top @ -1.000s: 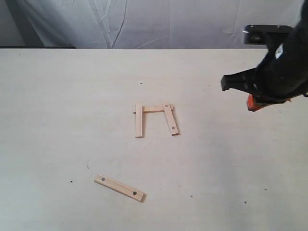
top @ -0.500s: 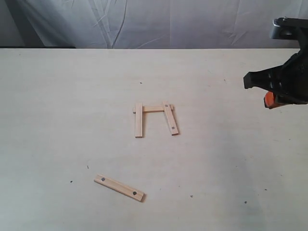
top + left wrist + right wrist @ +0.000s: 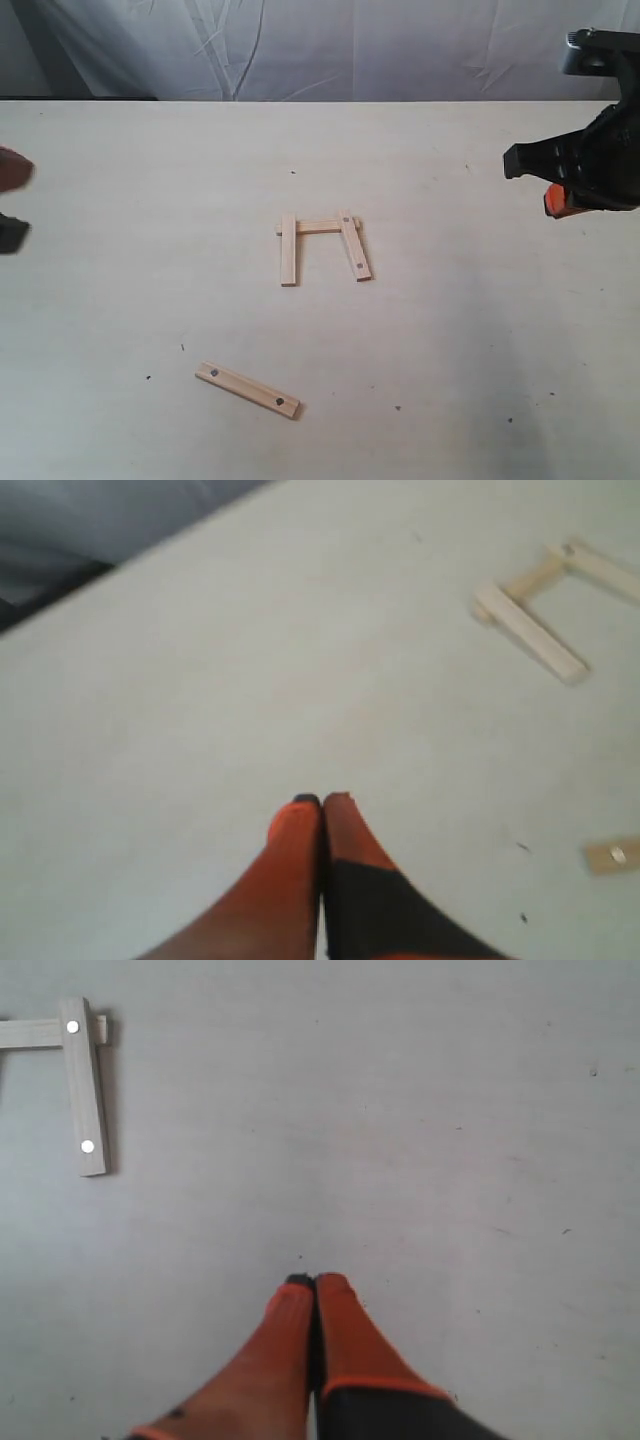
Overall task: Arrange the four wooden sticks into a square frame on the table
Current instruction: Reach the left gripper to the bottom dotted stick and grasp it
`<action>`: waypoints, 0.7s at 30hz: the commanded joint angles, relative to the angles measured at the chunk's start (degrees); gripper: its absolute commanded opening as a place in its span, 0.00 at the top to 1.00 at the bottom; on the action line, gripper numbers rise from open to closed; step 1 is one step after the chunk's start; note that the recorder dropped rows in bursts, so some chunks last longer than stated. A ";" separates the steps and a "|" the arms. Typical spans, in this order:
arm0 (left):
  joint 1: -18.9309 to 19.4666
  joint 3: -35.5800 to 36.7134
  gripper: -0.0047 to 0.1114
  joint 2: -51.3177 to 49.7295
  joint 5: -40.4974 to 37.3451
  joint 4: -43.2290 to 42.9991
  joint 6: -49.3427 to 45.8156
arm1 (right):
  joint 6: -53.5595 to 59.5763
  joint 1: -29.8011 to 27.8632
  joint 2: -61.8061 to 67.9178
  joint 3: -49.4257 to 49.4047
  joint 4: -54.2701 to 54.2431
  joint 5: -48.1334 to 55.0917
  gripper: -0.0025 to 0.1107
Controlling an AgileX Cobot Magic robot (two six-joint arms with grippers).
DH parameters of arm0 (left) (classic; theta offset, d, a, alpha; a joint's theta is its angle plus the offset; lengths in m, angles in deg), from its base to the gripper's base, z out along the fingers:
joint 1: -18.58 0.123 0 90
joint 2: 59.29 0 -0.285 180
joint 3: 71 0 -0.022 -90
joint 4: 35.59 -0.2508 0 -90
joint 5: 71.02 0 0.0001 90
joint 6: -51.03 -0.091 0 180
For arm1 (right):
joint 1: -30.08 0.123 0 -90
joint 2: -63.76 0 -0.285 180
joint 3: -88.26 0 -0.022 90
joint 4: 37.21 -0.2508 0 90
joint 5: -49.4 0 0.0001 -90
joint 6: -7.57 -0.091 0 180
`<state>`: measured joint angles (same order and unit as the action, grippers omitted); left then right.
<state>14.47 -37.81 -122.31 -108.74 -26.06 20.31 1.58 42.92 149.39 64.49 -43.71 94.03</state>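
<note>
Three of the wooden sticks form a three-sided frame, open toward the near side, mid-table: a left stick [image 3: 288, 251], a far stick [image 3: 318, 227] and a slanted right stick [image 3: 355, 247]. The fourth stick [image 3: 248, 390] lies loose nearer the front, apart from them. My right gripper [image 3: 553, 202] hovers far right of the sticks; in its wrist view its fingers [image 3: 314, 1280] are shut on nothing, with the right stick [image 3: 83, 1085] off to one side. My left gripper [image 3: 321, 800] is shut and empty; its blurred tip [image 3: 10, 172] shows at the exterior view's left edge.
The pale table [image 3: 480, 340] carries only tiny dark specks besides the sticks. A white cloth backdrop [image 3: 300, 45] hangs behind the table's far edge. The end of the loose stick [image 3: 615, 855] shows at the edge of the left wrist view.
The right arm has pulled away to the right from the three joined sticks. The left gripper has just come into the exterior view at the left edge. The sticks have not moved.
</note>
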 commanded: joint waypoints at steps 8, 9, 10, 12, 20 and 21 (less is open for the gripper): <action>-17.34 -2.09 0.96 -29.99 -0.97 10.00 -28.29 | 0.48 -0.32 -0.32 -0.28 -0.03 -2.05 0.98; -19.15 -2.69 0.96 -31.57 -0.20 10.08 -28.90 | 0.48 -0.32 -0.32 -0.28 -0.03 -2.31 0.98; -20.84 -3.36 0.96 -33.07 0.16 10.08 -30.01 | 0.48 -0.32 -0.32 -0.28 -0.03 -2.43 0.98; -23.53 -4.41 0.96 -35.55 0.42 9.93 -32.79 | 0.48 -0.32 -0.32 -0.28 -0.03 -2.43 0.98; -29.22 -5.44 0.77 -42.75 1.95 8.90 -37.53 | 0.48 -0.32 -0.32 -0.28 -0.03 -2.56 0.98; -29.34 -5.44 0.73 -43.25 2.08 9.01 -37.97 | 0.48 -0.32 -0.32 -0.28 -0.03 -2.56 0.98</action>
<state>-13.81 -42.90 -164.11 -107.48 -17.07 -16.71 1.69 42.92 149.39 64.49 -43.71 92.08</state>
